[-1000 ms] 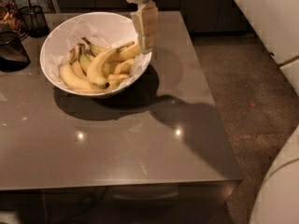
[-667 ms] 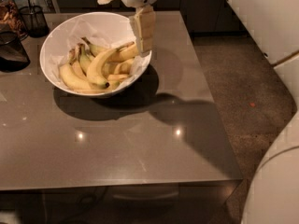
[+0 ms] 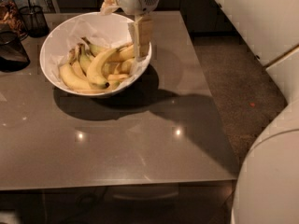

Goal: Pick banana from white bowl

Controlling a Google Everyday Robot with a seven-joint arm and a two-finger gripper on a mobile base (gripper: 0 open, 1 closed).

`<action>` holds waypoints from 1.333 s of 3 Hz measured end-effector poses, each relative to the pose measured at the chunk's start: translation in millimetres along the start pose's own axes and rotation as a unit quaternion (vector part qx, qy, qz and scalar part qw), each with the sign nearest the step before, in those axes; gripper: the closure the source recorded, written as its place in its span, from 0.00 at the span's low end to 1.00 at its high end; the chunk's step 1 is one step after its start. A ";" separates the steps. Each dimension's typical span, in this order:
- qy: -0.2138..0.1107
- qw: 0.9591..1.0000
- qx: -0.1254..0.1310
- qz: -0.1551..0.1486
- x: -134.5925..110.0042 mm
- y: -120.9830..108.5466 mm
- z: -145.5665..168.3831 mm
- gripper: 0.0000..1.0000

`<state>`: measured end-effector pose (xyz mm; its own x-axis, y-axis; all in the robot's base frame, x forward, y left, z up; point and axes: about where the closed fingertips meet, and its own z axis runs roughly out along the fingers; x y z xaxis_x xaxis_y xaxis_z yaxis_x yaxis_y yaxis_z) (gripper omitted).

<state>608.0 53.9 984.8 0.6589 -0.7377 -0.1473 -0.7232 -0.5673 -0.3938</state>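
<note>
The white bowl (image 3: 56,41) with crinkled paper lining stands at the back left of the grey table (image 3: 140,148). It holds several yellow bananas. The long curved banana (image 3: 99,65) with a small black tip lies across the middle of the pile. My gripper (image 3: 141,40) hangs down from its white wrist over the bowl's right rim, its lower end above the right-hand bananas, to the right of the long banana. It touches nothing.
A dark wire-mesh cup (image 3: 33,20) and a dark container (image 3: 11,52) stand left of the bowl at the table's back left. My white body (image 3: 271,181) fills the lower right. Brown floor (image 3: 233,78) lies right of the table edge.
The gripper has shifted slightly to the left, further over the bowl's right rim. The bananas look unmoved.
</note>
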 end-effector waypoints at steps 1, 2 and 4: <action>-0.003 1.000 -0.006 -0.002 3.8 -2.9 7.7 0.24; -0.002 1.000 -0.007 -0.014 5.6 -12.8 12.5 0.30; -0.005 0.999 -0.022 -0.046 -6.1 -30.1 33.2 0.33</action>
<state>632.6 87.7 967.4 0.7250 -0.6781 -0.1211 -0.6676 -0.6485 -0.3658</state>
